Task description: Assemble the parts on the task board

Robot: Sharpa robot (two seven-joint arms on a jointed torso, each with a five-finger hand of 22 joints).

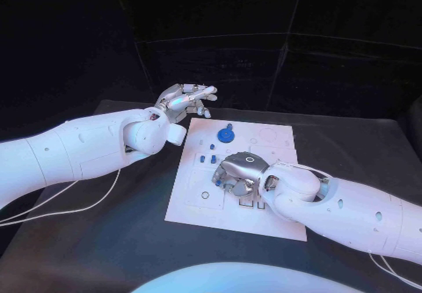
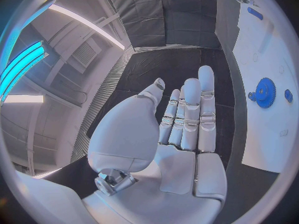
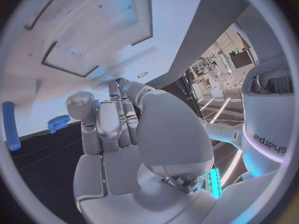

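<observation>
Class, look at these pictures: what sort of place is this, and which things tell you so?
Probably a robotics test lab: a white task board holding a blue gear-shaped part lies on a black table, dark curtains behind.

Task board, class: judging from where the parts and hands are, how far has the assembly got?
Early to midway. Done: a blue gear appears seated on the task board. In hand: the right hand is down over the board's middle; whether it holds a part is hidden. Left: small blue parts lie unplaced, while the left hand hovers open beyond the board's corner.

right hand (image 1: 239, 174) hides board middle, grip perhaps unreadable
</observation>
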